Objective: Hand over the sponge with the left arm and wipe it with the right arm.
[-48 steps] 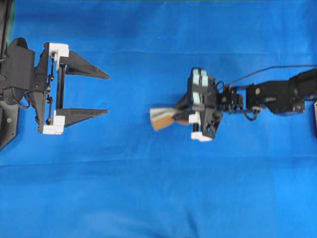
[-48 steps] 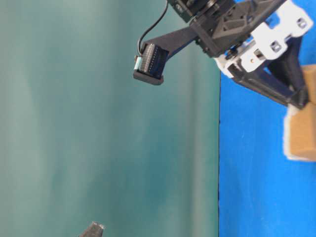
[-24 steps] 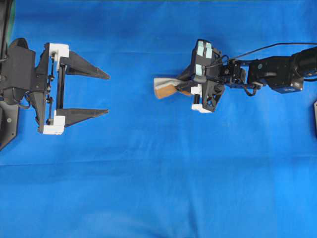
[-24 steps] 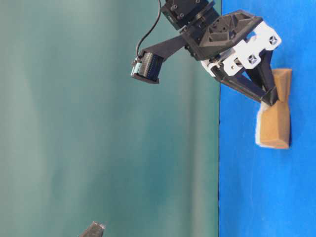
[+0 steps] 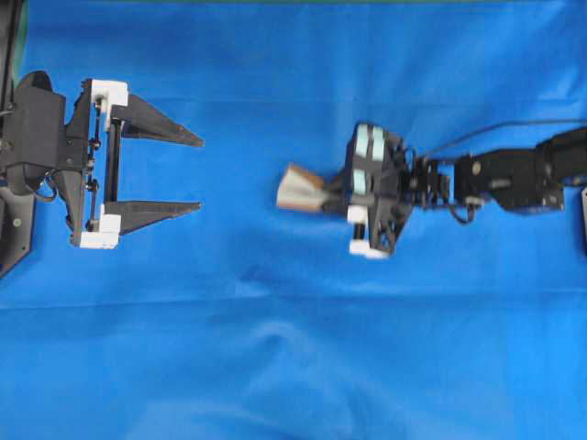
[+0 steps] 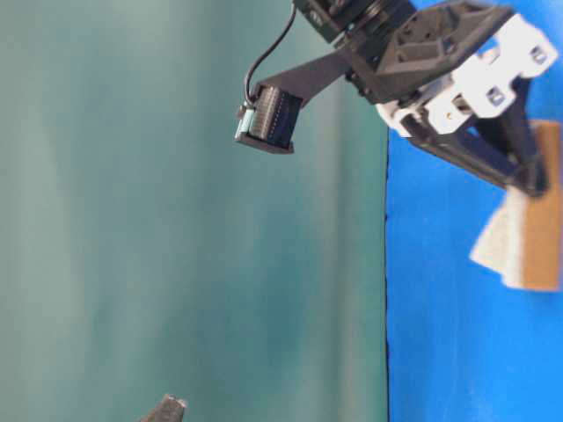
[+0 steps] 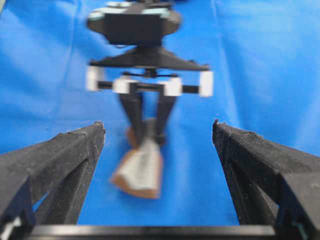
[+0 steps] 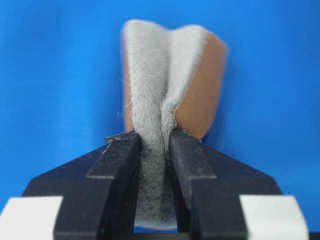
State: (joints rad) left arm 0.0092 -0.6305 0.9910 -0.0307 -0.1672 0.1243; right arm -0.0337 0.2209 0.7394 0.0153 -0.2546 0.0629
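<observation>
Half a second on, the right arm's gripper (image 5: 337, 198) has swung down the blue cloth (image 5: 275, 348) from its higher position, carrying the sponge (image 5: 298, 188) with it, motion blur marking the wiping stroke; the left arm's gripper (image 5: 194, 171) has not budged. From overhead, the sponge juts out from the right gripper toward the left one, well apart from it, with the left fingers spread wide and holding nothing, evidently parked clear of the stroke after the handover. At table level, the right gripper (image 6: 528, 180) angles down onto the cloth (image 6: 440, 352) and the sponge (image 6: 523, 242) appears pressed against it, tan foam and pale scouring face both showing. The left wrist camera looks between its own parted fingers (image 7: 65, 150) at the blurred sponge (image 7: 142, 167) hanging below the facing gripper (image 7: 147, 135), over the cloth (image 7: 250, 60). The right wrist camera shows the black fingers (image 8: 117, 160) clenched on the sponge (image 8: 167, 80), pinching its grey scouring layer into a deep crease so it cannot slip while dragged across the cloth (image 8: 50, 75).
</observation>
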